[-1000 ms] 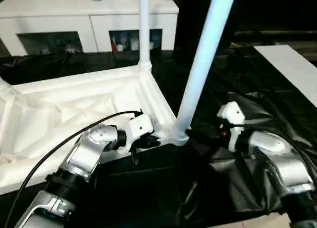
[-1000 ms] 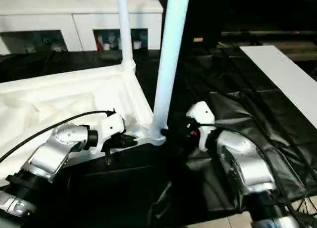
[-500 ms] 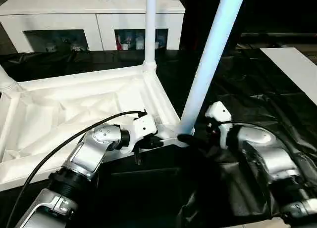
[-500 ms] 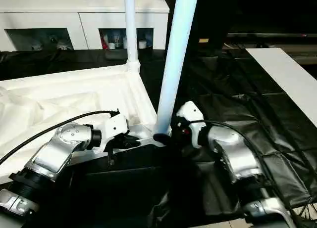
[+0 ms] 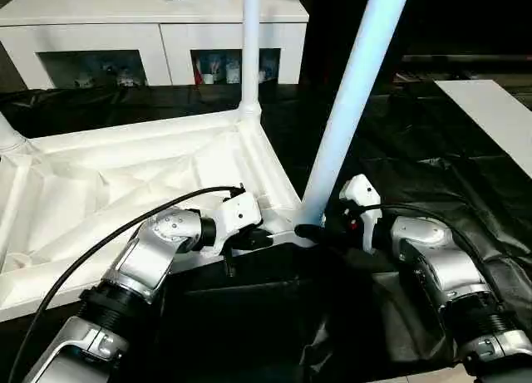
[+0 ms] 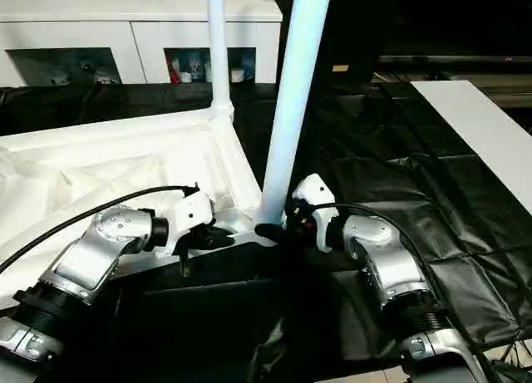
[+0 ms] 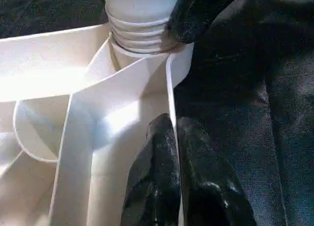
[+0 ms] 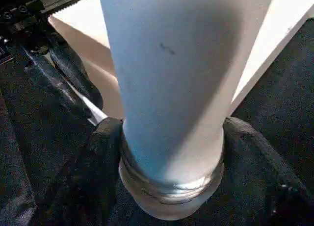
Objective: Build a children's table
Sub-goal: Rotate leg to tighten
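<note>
The white tabletop (image 5: 125, 175) lies upside down, ribbed underside up. One leg (image 5: 249, 51) stands upright in the far corner socket. Another leg's base (image 5: 7, 138) shows at the left edge. A third leg (image 5: 353, 109) rises from the near right corner socket, leaning right, with its threads (image 7: 140, 27) showing above the socket. My right gripper (image 8: 171, 138) is shut on this leg's base, one finger (image 8: 105, 142) on each side. My left gripper (image 7: 171, 125) is shut on the tabletop's thin rim wall (image 7: 170, 88) just beside that socket.
A white cabinet (image 5: 150, 26) with glass-fronted compartments stands at the back. A white board (image 5: 490, 109) lies at the right. Crumpled black sheeting (image 5: 432, 167) covers the ground around the tabletop. A black cable (image 5: 125, 225) arcs over my left forearm.
My right gripper has moved in toward the near leg and closed round its base. The left gripper has kept its hold on the rim. The camera has shifted a little.
</note>
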Available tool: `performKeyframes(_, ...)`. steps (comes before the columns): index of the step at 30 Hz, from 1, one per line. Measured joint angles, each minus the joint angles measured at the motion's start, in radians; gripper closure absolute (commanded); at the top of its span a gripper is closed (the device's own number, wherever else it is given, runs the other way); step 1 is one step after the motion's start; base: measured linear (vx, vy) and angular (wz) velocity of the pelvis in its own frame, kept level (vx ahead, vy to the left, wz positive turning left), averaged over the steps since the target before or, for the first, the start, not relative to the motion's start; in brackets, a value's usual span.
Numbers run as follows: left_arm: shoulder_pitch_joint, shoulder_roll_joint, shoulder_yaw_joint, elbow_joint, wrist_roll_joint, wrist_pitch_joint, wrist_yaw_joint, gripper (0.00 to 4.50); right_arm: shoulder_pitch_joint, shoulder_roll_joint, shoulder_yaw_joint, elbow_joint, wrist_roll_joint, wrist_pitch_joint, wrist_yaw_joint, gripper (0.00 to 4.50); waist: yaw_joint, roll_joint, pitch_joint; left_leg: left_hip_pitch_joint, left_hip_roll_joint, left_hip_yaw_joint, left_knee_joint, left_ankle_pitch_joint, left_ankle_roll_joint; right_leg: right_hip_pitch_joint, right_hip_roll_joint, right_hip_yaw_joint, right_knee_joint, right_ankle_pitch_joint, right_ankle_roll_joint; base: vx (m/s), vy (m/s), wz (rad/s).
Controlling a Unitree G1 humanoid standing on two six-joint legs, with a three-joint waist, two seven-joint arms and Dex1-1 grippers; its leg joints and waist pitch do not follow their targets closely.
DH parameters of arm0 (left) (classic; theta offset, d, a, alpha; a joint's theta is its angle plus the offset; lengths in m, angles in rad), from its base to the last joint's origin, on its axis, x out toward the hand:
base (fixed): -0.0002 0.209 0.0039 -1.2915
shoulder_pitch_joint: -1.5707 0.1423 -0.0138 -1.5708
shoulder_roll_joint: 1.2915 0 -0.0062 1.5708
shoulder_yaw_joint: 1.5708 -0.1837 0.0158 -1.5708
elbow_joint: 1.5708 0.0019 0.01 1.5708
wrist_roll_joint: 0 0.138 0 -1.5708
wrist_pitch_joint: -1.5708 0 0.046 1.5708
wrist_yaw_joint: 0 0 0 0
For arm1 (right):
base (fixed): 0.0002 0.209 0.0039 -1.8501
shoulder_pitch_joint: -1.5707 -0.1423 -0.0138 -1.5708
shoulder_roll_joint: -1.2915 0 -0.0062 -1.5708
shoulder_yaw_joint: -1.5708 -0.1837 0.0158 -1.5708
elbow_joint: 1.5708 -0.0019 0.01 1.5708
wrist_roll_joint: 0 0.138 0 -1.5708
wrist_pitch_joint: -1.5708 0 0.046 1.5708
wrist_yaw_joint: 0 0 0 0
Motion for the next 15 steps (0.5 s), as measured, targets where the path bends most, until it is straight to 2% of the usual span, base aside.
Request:
performKeyframes(5, 0.000, 0.006, 0.000, 0.000, -0.003, 0.001, 0.002, 4.50, -0.006, 0.013, 0.000, 0.017, -0.001, -0.014, -0.011, 1.80, -0.002, 0.000, 0.000, 0.001, 0.000, 0.000, 0.000, 0.000, -0.001, 0.000, 0.000, 0.000, 0.000, 0.000, 0.000, 0.000, 0.000, 0.00)
performKeyframes(9, 0.000, 0.002, 0.018, 0.010, -0.008, 0.026, 0.042, 4.50, -0.006, 0.065, -0.006, 0.040, -0.017, -0.038, -0.108, 1.81, -0.009, -0.001, 0.000, 0.002, 0.001, 0.000, 0.000, 0.001, -0.002, 0.000, 0.001, 0.000, 0.002, 0.001, -0.001, 0.000, 0.000, 0.00)
performKeyframes(11, -0.002, -0.026, 0.035, 0.022, -0.007, 0.049, 0.088, 4.50, -0.006, 0.110, -0.030, 0.055, -0.019, -0.034, -0.189, 1.81, -0.012, -0.001, 0.000, 0.003, 0.001, 0.000, 0.000, 0.001, -0.002, 0.000, 0.001, 0.000, 0.002, 0.001, -0.001, 0.000, 0.000, 0.00)
performKeyframes(13, -0.027, -0.092, 0.053, 0.060, 0.013, 0.081, 0.178, 4.50, -0.012, 0.181, -0.065, 0.073, -0.033, -0.021, -0.354, 1.81, -0.016, -0.001, 0.000, 0.003, 0.001, 0.000, 0.000, 0.001, -0.002, 0.000, 0.001, 0.001, 0.002, 0.001, -0.001, 0.000, 0.000, 0.00)
performKeyframes(15, -0.047, -0.131, 0.054, 0.084, 0.028, 0.104, 0.240, 4.50, -0.027, 0.212, -0.073, 0.090, -0.050, -0.015, -0.467, 1.81, -0.023, -0.001, 0.000, 0.002, 0.001, 0.001, 0.000, 0.001, -0.002, 0.000, 0.001, 0.001, -0.002, 0.001, -0.001, 0.000, 0.000, 0.00)
